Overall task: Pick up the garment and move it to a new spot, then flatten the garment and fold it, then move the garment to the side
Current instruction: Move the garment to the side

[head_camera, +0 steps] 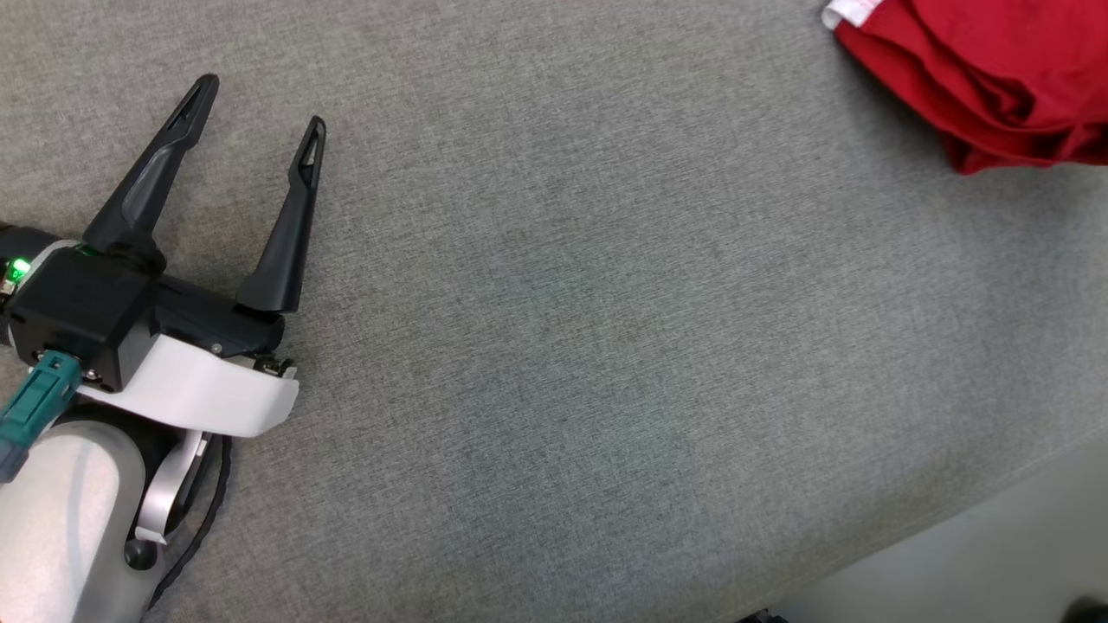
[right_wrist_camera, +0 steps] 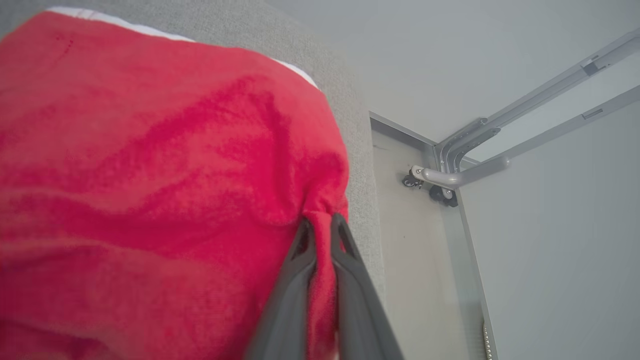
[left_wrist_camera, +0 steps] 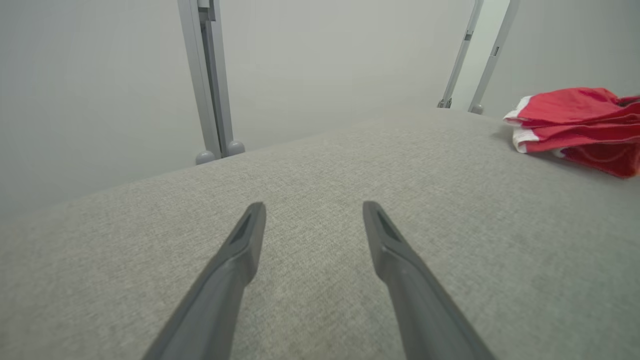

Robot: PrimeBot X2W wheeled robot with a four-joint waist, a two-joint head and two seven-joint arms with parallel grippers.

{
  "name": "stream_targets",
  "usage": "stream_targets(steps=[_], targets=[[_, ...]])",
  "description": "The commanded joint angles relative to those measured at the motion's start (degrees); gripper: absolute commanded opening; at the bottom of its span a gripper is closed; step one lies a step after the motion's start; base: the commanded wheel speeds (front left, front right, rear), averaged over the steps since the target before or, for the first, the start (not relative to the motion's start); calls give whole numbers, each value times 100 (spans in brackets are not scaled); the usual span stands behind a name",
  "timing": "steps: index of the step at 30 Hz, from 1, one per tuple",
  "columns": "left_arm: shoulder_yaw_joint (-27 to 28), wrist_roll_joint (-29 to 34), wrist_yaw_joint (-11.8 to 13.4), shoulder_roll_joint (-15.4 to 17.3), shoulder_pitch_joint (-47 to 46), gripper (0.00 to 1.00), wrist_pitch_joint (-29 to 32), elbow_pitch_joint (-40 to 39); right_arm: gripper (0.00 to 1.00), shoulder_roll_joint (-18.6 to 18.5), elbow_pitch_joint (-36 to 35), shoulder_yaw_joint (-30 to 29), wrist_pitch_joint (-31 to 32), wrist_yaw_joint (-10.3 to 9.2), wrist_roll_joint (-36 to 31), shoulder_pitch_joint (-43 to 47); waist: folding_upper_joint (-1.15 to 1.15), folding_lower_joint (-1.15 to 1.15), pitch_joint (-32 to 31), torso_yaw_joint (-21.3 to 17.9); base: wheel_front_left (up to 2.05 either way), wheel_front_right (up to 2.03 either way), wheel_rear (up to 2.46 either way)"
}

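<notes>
The garment (head_camera: 995, 78) is red with a white trim, folded and bunched at the far right corner of the grey padded table (head_camera: 606, 346). In the left wrist view the garment (left_wrist_camera: 580, 127) lies far off to the right. My left gripper (head_camera: 260, 104) hovers open over the table's left side with nothing between its fingers; its fingers (left_wrist_camera: 240, 250) point across bare grey fabric. In the right wrist view my right gripper (right_wrist_camera: 322, 222) is shut on a pinched fold at the edge of the garment (right_wrist_camera: 150, 175), close to the table's edge.
The table's near right edge (head_camera: 909, 528) drops to a pale floor. Grey metal frame legs (left_wrist_camera: 212, 100) stand past the table's far side, and another frame with castors (right_wrist_camera: 440, 180) stands on the floor beyond the garment's edge.
</notes>
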Motion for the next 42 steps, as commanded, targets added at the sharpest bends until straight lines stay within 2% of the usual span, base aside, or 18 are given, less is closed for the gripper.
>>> stream_targets(steps=[1, 3, 5, 6, 7, 15, 23, 27, 29, 30, 31, 35, 42], targets=[[-1, 38, -22, 29, -60, 100, 18, 54, 0, 14, 148, -54, -124, -1, -23, -114, 0, 0, 90, 67, 0, 0, 0], [11, 44, 7, 40, -68, 100, 17, 49, 0, 52, 362, -144, -249, -2, -35, -217, 0, 0, 146, 101, 0, 0, 0], [25, 40, 20, 58, -34, 100, 1, 56, 41, 124, 604, -206, -280, -1, -64, -276, 0, 0, 174, 125, 0, 0, 0], [28, 34, 25, 65, -25, 100, 1, 62, 75, 182, 688, -253, -318, -1, -36, -295, 0, 0, 181, 135, 0, 0, 0], [37, 22, 30, 67, -22, 100, -24, 63, 99, 215, 779, -316, -367, -2, -23, -319, 0, 0, 186, 145, 0, 0, 0], [-21, -44, 48, -22, 77, 100, -201, 145, 100, 465, 1179, -719, -806, -1, 20, -32, 0, 0, -47, 142, 0, 0, 0], [-1, -142, 161, -124, 236, 100, -341, 312, 100, 838, 668, -1555, -1027, -1, -22, 579, 0, 0, -536, 121, 0, 0, 0], [45, -279, 262, -264, 461, 100, -477, 479, 100, 1344, -181, -2396, -1012, -1, -400, 1228, 0, 0, -942, 211, 0, 0, 0], [48, -306, 275, -283, 499, 100, -499, 513, 100, 1467, -360, -2537, -1012, -1, -488, 1376, 0, 0, -1018, 248, 0, 0, 0], [64, -369, 304, -338, 580, 100, -568, 593, 100, 1733, -734, -2790, -1012, -1, -675, 1638, 0, 0, -1174, 335, 0, 0, 0], [64, -369, 304, -338, 580, 100, -568, 593, 100, 1733, -734, -2790, -1012, -1, -675, 1638, 0, 0, -1174, 335, 0, 0, 0], [76, -497, 353, -471, 708, 100, -706, 729, 100, 2277, -1358, -3132, -1013, -1, -964, 2152, 0, 0, -1437, 554, 0, 0, 0], [190, -747, 417, -679, 931, 100, -998, 1048, 100, 3060, -2259, -3220, -747, -1, -1453, 2777, 0, 0, -1860, 1026, 0, 0, 0]])
